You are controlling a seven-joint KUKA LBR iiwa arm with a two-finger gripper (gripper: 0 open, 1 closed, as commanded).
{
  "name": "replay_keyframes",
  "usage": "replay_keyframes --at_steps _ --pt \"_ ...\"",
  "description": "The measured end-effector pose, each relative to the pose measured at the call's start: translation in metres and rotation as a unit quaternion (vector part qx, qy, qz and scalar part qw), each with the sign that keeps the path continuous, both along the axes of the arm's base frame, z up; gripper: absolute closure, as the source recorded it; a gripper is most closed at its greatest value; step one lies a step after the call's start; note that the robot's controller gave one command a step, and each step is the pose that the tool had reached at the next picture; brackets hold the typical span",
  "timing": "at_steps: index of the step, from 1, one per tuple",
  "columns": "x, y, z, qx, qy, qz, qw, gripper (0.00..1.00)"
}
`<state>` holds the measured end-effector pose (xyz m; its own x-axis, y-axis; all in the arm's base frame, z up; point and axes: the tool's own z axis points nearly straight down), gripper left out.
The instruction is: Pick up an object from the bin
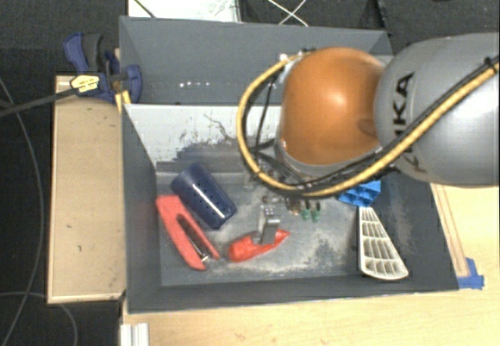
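Note:
My gripper [270, 226] hangs below the orange wrist cover in the front middle of the bin. Its tip comes down onto the right end of a small red object [251, 247] lying on the bin floor. To the left lies a dark blue, rounded block [203, 194], tilted. Beside it, further left, a long red tool with a dark slot [185, 231] lies diagonally. No object shows lifted off the floor.
A white slotted piece [379, 245] lies at the front right near the bin wall. A bright blue object [362, 193] peeks out from under the arm on the right. The arm and its cables cover the back middle of the bin.

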<state>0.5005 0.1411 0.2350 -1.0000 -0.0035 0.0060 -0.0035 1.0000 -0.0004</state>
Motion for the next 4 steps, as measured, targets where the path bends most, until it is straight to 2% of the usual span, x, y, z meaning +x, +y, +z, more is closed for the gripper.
replay_keyframes --at_steps 1,2,3,4 --pt "0.002 -0.001 0.004 0.001 -0.0042 -0.003 1.0000 0.00" --pt "-0.007 -0.032 -0.134 0.002 -0.0060 0.015 0.9999 0.00" --pt "-0.017 -0.038 -0.071 0.003 -0.0113 0.029 0.9995 0.00" --pt "-0.010 -0.035 -0.156 0.001 -0.0038 0.015 0.9999 0.00"
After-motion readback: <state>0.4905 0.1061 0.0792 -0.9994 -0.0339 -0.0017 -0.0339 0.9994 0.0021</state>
